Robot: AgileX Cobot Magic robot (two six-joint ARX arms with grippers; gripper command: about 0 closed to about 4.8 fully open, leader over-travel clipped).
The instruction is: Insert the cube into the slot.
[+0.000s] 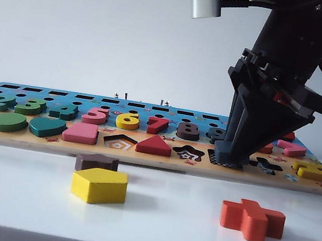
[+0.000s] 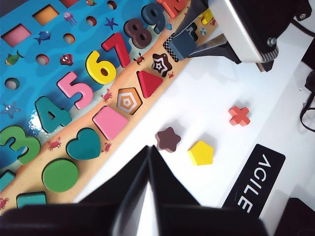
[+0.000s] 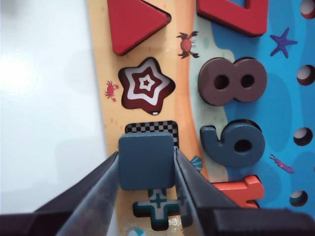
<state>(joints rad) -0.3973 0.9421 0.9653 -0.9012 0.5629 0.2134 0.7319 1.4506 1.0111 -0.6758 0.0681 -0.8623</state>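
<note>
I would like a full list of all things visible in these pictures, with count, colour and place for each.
cube: one, dark navy, held over the slot.
slot: one, checkerboard square, front row of the board, partly covered.
puzzle board: one, blue and tan, across the table.
star block: one, dark brown, on the table before the board.
pentagon block: one, yellow, beside the star block.
cross block: one, orange, table right.
right claw: black, shut on the cube.
left claw: black, shut, above the table's left.

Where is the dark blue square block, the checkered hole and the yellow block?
cube (image 3: 146,162), right wrist view, middle of its top face.
slot (image 3: 150,127), right wrist view, exposed checkered strip.
yellow pentagon block (image 1: 98,185), exterior view, front side.
</note>
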